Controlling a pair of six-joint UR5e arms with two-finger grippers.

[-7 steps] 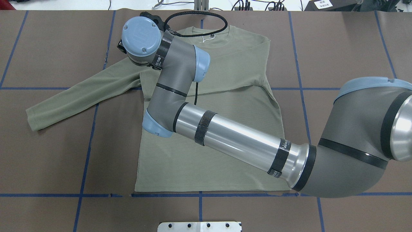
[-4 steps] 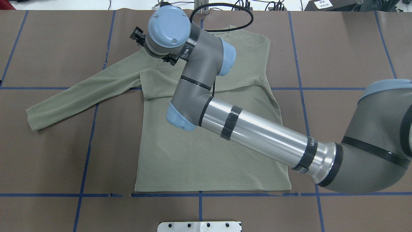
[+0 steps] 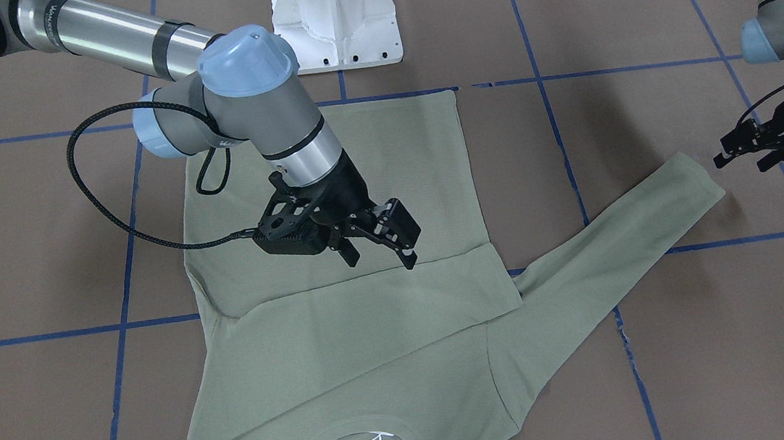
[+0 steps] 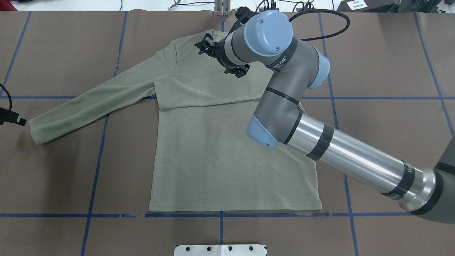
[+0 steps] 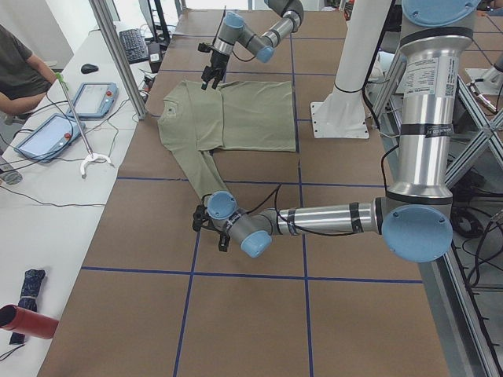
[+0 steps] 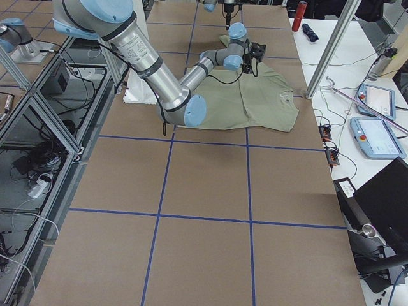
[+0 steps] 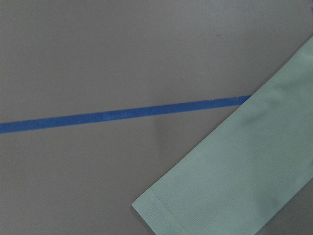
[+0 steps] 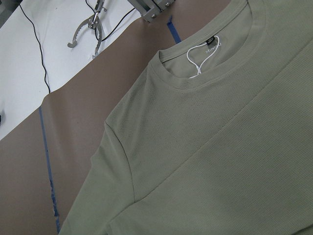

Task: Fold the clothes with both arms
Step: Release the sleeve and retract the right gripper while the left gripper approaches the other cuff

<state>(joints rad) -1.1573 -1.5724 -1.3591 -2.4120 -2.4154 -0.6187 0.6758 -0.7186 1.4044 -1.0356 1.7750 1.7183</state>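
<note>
The sage-green shirt lies flat on the brown table, neck at the far edge. One sleeve is folded across the chest. The other sleeve stretches out to the left, and its cuff shows in the left wrist view. My right gripper hovers open and empty over the chest, well above the folded sleeve. The right wrist view shows the collar with its white string tag. My left gripper is low over the table just beside the outstretched cuff; it looks open and holds nothing.
The white pedestal base stands at the near table edge behind the shirt's hem. Blue tape lines grid the brown table. In the exterior left view a side desk with tablets and a seated person lies beyond the far edge.
My right arm has swung from the shirt's left shoulder to the right, towards the collar, with its gripper empty. The left gripper has come into view at the left edge by the cuff.
</note>
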